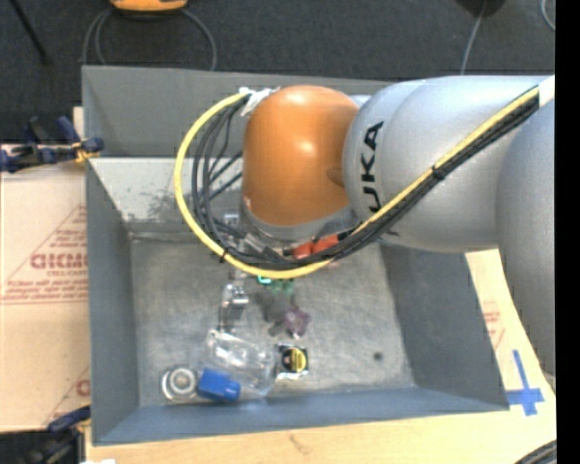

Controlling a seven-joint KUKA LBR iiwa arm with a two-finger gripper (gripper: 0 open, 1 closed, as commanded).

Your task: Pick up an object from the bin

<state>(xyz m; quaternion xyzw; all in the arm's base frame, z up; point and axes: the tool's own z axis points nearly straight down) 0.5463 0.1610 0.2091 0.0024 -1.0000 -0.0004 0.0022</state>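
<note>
1. A silver KUKA arm [445, 162] reaches in from 3 o'clock over a grey metal bin [106, 288], whose walls are matte and sloped and whose floor is scuffed and speckled.
2. A smooth, glossy orange cover [295, 153], shaped like a dome, caps the wrist. A yellow cable [186, 177] loops round it beside a bundle of dark cables.
3. The gripper [269, 276] hangs beneath the dome at about 12 o'clock of the bin floor. The dome hides most of it, so how wide it stands, and whether it has hold of anything, cannot be told.
4. Nearest to it, toward 6 o'clock, lies a small crumpled purplish piece [292, 319]. At the gripper's 7 o'clock lies a slim, glassy, silvery piece [235, 300]. Whether either one touches the gripper cannot be told.
5. Farther toward 6 o'clock, near the front wall, sits a loose heap. It includes crinkled clear plastic [234, 354], a small round black-and-yellow object [293, 360] and a blue cylindrical cap [217, 387]. A round silver-white disc [179, 383] lies at the cap's 9 o'clock.
6. A single dark speck [377, 358] marks the floor at 4 o'clock, well apart from the heap.
</note>
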